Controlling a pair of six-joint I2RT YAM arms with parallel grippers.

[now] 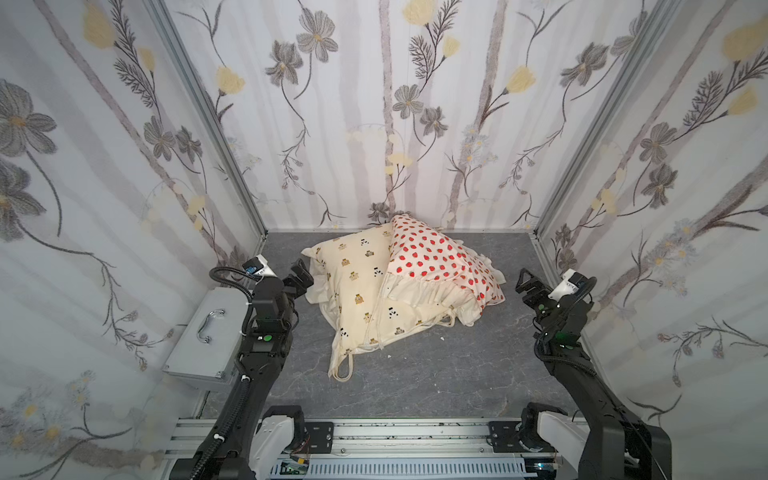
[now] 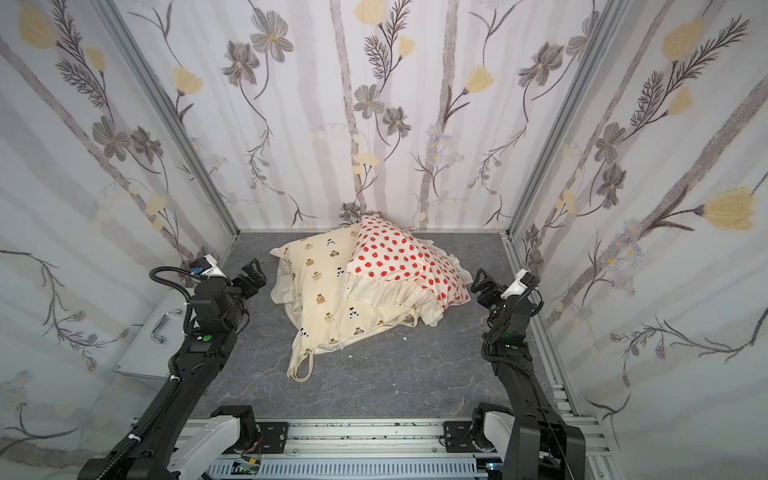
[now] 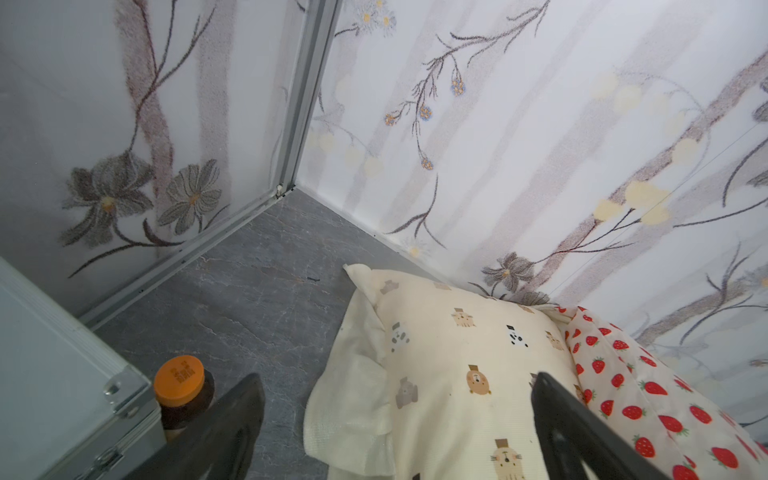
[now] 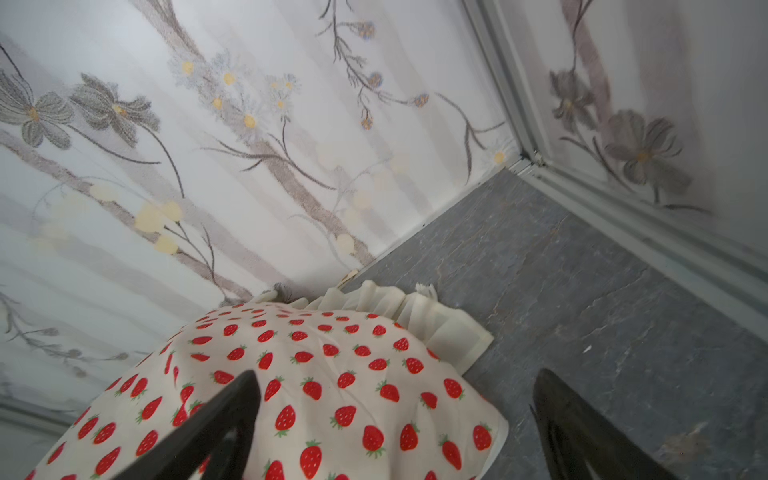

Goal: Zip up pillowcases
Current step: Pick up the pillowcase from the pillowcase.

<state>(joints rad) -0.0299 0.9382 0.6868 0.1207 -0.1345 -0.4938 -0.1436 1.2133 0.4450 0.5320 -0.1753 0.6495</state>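
**Left tool [image 1: 300, 275] and right tool [image 1: 527, 283]: jaws wide apart, nothing held**

1. Left tool: fingers spread and empty. It is raised well above the table, to the left of the bear pillowcase [image 1: 357, 291]; it does not touch the ruffle. In the left wrist view, cream bear fabric shows between the fingers [image 3: 582, 436].
2. Right tool: fingers spread and empty. It is near the right side of the strawberry pillowcase [image 1: 432, 257] but apart from it, with bare grey table [image 1: 436, 374] between.
3. Bear pillowcase: cream and plump, mid-table toward the back wall. Its tie loops [image 1: 343, 370] trail toward the near edge.
4. Strawberry pillowcase: white with red fruit, leaning over the right part of the bear pillowcase. Its far corner is raised against the back wall and its cream ruffle lies across the bear fabric.
5. Silver metal case [image 1: 208, 328]: lid shut, handle on top, at the left wall beside the left arm. Contents hidden.
6. Jar [image 3: 179, 382]: orange lid, dark inside, standing against the case corner. It shows in the left wrist view only.
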